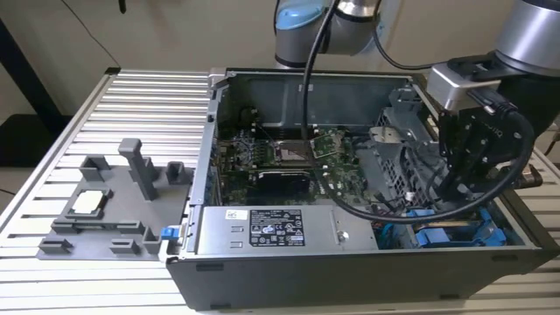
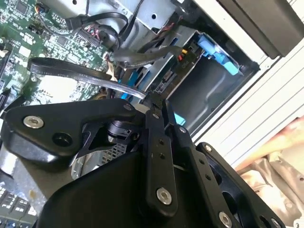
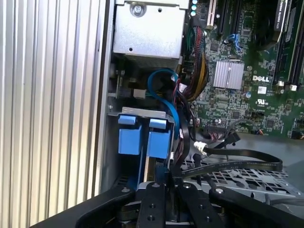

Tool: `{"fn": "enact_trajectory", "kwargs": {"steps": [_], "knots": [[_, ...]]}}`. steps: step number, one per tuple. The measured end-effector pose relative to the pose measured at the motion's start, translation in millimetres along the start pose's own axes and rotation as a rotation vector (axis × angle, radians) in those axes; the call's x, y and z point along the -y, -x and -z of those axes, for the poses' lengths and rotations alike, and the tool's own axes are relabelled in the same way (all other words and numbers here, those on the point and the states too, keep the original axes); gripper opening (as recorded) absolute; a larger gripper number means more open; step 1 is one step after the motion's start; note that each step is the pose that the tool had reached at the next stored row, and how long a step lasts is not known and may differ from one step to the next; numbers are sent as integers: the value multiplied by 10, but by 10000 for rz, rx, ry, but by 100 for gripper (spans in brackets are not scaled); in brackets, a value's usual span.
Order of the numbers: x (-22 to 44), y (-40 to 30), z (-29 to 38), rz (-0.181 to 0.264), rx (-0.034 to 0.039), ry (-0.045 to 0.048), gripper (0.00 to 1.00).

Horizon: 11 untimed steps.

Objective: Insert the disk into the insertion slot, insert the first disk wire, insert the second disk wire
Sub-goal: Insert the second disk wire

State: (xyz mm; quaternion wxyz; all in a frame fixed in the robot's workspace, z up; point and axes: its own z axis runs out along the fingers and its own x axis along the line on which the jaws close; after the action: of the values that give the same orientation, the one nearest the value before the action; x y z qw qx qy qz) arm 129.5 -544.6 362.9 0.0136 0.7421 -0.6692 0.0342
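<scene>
One gripper (image 3: 164, 183), closed narrow, hangs just beside the blue-framed disk (image 3: 142, 140) in its bay.

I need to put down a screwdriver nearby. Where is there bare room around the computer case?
Bare ribbed table lies behind the grey fixture tray, bordered by the computer case wall on the exterior view's right. Inside the case it is crowded: motherboard, power supply, cables and the gripper.

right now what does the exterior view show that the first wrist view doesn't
Exterior view alone: the grey fixture plate on the ribbed table, the labelled power supply box and the arm's wrist above the open computer case.

First wrist view alone: two blue tabs seen close, a blue cable.

Shared: the gripper, motherboard and blue drive bay parts.
</scene>
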Motion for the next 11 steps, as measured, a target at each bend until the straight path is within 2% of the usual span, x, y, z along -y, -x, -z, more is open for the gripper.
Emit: {"fn": "enact_trajectory", "kwargs": {"steps": [4,5,11], "knots": [[129,-26,-5,19,30,281,16],[145,-33,-7,21,34,318,16],[143,-58,-23,-269,33,342,16]]}}
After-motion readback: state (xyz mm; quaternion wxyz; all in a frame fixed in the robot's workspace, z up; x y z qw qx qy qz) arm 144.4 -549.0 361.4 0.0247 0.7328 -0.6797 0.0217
